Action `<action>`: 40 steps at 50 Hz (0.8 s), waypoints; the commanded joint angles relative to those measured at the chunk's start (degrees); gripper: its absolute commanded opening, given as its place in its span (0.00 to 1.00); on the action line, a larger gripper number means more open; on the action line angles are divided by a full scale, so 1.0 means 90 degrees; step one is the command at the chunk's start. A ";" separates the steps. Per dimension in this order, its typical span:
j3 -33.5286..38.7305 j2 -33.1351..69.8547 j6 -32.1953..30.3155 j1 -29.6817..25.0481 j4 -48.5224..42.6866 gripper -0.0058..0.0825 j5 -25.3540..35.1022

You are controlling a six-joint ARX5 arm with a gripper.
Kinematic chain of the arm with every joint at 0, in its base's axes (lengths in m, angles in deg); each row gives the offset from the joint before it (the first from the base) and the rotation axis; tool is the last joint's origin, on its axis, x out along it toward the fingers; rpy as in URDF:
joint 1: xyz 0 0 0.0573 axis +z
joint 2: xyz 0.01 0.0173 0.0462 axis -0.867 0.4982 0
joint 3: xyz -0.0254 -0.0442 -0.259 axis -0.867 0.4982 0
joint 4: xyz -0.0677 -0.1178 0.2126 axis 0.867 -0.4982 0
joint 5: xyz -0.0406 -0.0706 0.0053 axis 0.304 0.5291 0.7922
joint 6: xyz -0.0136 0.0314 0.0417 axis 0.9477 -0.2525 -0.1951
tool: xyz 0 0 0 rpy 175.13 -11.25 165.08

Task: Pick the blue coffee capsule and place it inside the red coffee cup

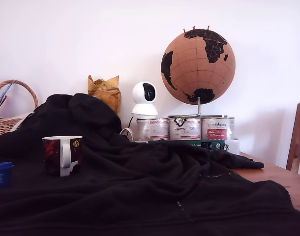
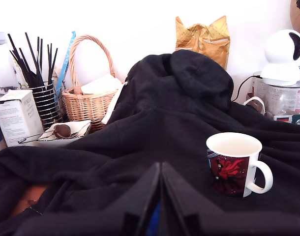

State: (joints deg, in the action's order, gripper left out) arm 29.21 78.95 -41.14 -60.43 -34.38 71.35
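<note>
Black fabric [image 1: 155, 191] is covering the surface in the exterior view. The red coffee cup [image 1: 62, 155] is standing upright on it; the blue coffee capsule [image 1: 1, 173] is sitting apart, toward that view's left edge. In the wrist view, the gripper [image 2: 161, 206] is showing its jaws pressed together, a blue sliver between them; the cup [image 2: 236, 164] is standing nearby.

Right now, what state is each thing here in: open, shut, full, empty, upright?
Dark red patterned mug with white handle: upright, nothing showing inside.
Small deep-blue plastic capsule: standing on the cloth, apart from the mug, not held.
Black gripper: shut, fingers pressed together.
Black fleece cloth: rumpled, draped over the table.
Three silver tins: upright, lids on.
</note>
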 commanded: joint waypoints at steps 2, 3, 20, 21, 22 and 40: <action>-0.0029 -0.0087 0.1358 0.0391 0.0204 0.05 0.0612; -0.0029 -0.0087 0.1399 0.0391 0.0248 0.05 0.0685; -0.0095 0.0153 0.2225 0.0391 0.0328 0.04 0.1923; -0.0109 0.0219 0.2237 0.0391 0.0328 0.04 0.1953; -0.0124 0.0296 0.2234 0.0391 0.0328 0.04 0.1957; -0.0211 0.2567 0.1421 0.0291 0.1124 0.32 0.2113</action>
State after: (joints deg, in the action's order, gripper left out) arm 27.78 100.05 -25.73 -57.13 -26.71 90.36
